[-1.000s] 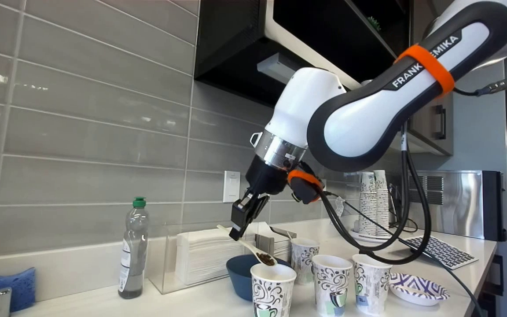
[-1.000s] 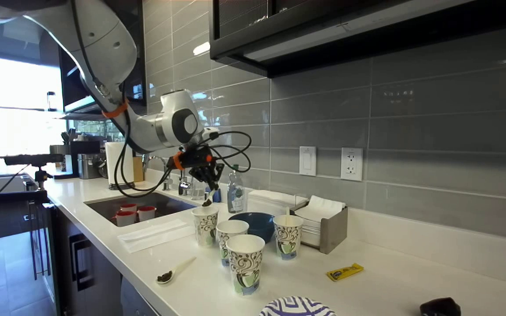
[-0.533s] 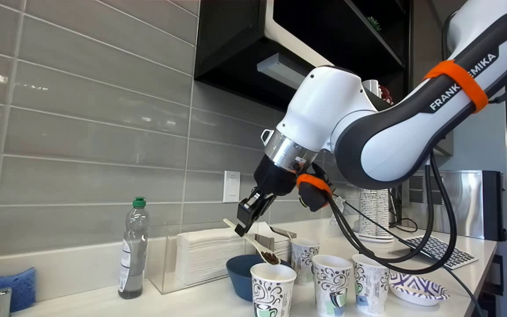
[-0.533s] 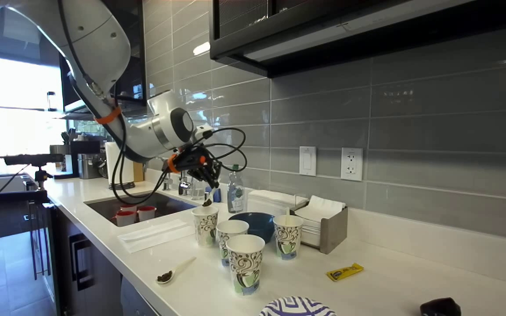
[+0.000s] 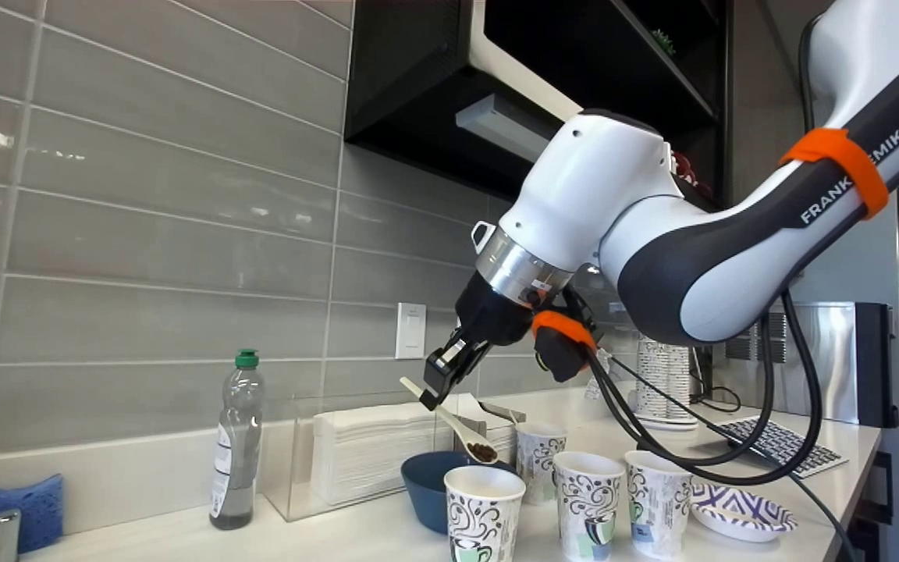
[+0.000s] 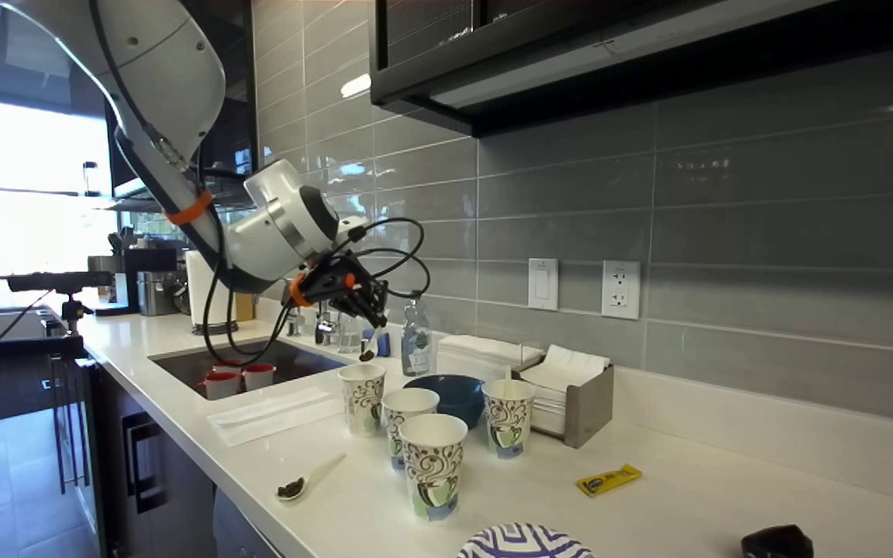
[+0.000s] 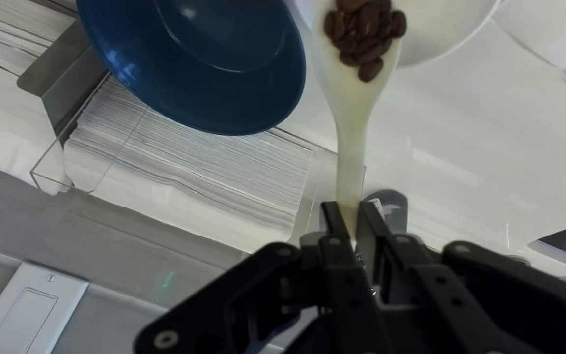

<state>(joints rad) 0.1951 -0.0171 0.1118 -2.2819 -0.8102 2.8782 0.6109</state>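
My gripper (image 7: 349, 211) is shut on the handle of a pale spoon (image 7: 352, 132); it also shows in both exterior views (image 5: 429, 400) (image 6: 380, 319). The spoon (image 5: 453, 423) slopes down from the fingers, and its bowl holds dark brown beans (image 7: 365, 37) (image 5: 482, 452). The spoon's bowl is a little above the rim of a patterned paper cup (image 5: 485, 511), which also shows in an exterior view (image 6: 363, 399). In the wrist view the spoon's bowl overlaps a white cup (image 7: 442, 34). A blue bowl (image 7: 273, 88) (image 5: 424, 492) stands beside that cup.
More paper cups (image 5: 590, 507) (image 6: 432, 473) (image 6: 507, 422) stand close by. A second spoon (image 6: 324, 468) with dark bits lies on the counter. Napkin holders (image 6: 590, 407), a soap bottle (image 5: 236, 453), a patterned plate (image 6: 524, 542), a yellow packet (image 6: 608, 480) and a sink (image 6: 291, 360) surround them.
The gripper and the held spoon have risen slightly and, in an exterior view, shifted a little right. The forearm has swung down and outward. The beans stay in the spoon.
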